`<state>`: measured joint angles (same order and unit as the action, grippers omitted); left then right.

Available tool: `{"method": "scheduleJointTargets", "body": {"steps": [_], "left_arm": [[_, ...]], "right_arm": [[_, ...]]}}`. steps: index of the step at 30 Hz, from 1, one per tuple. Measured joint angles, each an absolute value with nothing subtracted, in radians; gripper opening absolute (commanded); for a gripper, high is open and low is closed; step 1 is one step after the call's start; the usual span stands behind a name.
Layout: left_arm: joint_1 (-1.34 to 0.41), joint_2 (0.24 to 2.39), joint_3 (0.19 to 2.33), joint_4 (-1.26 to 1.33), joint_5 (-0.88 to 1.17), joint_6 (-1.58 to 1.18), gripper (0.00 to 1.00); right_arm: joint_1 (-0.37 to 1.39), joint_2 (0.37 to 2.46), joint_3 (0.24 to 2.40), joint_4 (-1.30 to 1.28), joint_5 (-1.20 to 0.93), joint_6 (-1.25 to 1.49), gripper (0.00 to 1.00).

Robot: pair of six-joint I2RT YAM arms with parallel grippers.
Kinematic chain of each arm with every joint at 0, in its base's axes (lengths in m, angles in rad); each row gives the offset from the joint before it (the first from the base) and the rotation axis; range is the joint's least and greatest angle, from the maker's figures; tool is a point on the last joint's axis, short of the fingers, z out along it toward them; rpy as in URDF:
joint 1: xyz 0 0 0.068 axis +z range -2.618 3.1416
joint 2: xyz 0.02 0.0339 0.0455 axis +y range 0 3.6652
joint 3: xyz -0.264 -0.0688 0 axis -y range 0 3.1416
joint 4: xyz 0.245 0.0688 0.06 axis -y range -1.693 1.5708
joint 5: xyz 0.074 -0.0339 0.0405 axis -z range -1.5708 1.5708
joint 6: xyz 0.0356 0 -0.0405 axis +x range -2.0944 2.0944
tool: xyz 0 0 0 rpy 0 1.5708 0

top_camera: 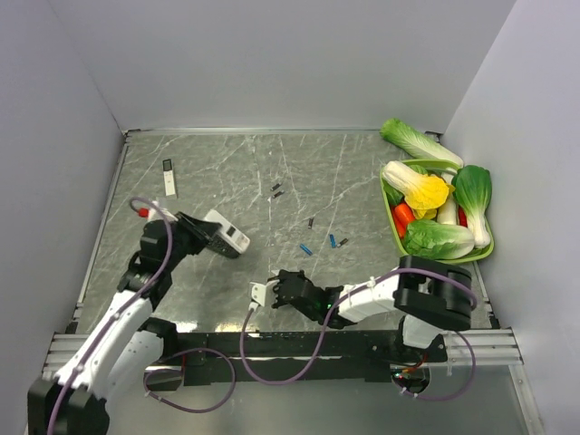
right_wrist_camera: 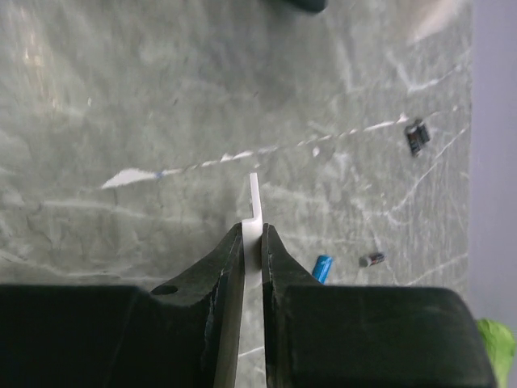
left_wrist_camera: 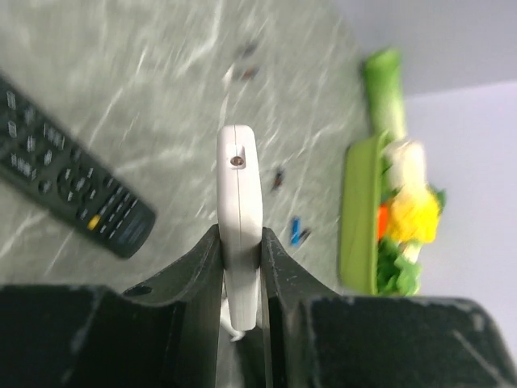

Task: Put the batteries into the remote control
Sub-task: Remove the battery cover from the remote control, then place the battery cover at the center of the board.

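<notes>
Top view: nearest the camera, the right gripper (top_camera: 263, 294) is clenched on a small thin white plate (top_camera: 257, 291) low over the grey marbled table (top_camera: 227, 163). The left gripper (top_camera: 210, 232) grasps the white remote (top_camera: 230, 237). The batteries (top_camera: 305, 248) lie loose on the table between the arms and a green basket (top_camera: 388, 216) of vegetables (top_camera: 419, 188): 2 blue, the rest dark. Left wrist view: both fingers pinch the white remote edge-on, a smooth hard slab with a rounded end; a black remote (left_wrist_camera: 73, 182) lies flat nearby. Right wrist view: the plate is flat and rigid, gripped by 1 edge. Judgement: the plate is probably the battery cover, so opening looks done; 0 cells appear loaded; picking, inserting and closing are left.
</notes>
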<state>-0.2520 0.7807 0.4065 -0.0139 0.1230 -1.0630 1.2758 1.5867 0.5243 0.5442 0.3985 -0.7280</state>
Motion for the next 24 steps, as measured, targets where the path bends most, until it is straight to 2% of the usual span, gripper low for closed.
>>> {"method": "scheduleJointTargets", "body": {"steps": [2, 7, 10, 19, 23, 24], "left_arm": [[-0.25, 0.692, 0.455, -0.079, 0.065, -1.04, 0.01], [-0.25, 0.549, 0.537, -0.213, -0.045, -0.994, 0.01], [-0.25, 0.517, 0.554, -0.262, -0.076, -0.979, 0.01], [-0.25, 0.503, 0.554, -0.352, -0.075, -0.963, 0.01], [-0.25, 0.485, 0.554, -0.369, -0.064, -0.962, 0.01], [-0.25, 0.479, 0.553, -0.372, -0.06, -0.962, 0.01]], "right_arm": [[1.284, 1.625, 0.532, 0.523, 0.431, -0.733, 0.01], [1.308, 1.67, 0.575, 0.476, 0.487, -0.745, 0.14], [1.327, 1.675, 0.604, 0.415, 0.489, -0.736, 0.24], [1.353, 1.673, 0.681, 0.206, 0.435, -0.654, 0.45], [1.362, 1.663, 0.731, 0.12, 0.406, -0.613, 0.64], [1.366, 1.651, 0.741, 0.093, 0.385, -0.594, 0.72]]}}
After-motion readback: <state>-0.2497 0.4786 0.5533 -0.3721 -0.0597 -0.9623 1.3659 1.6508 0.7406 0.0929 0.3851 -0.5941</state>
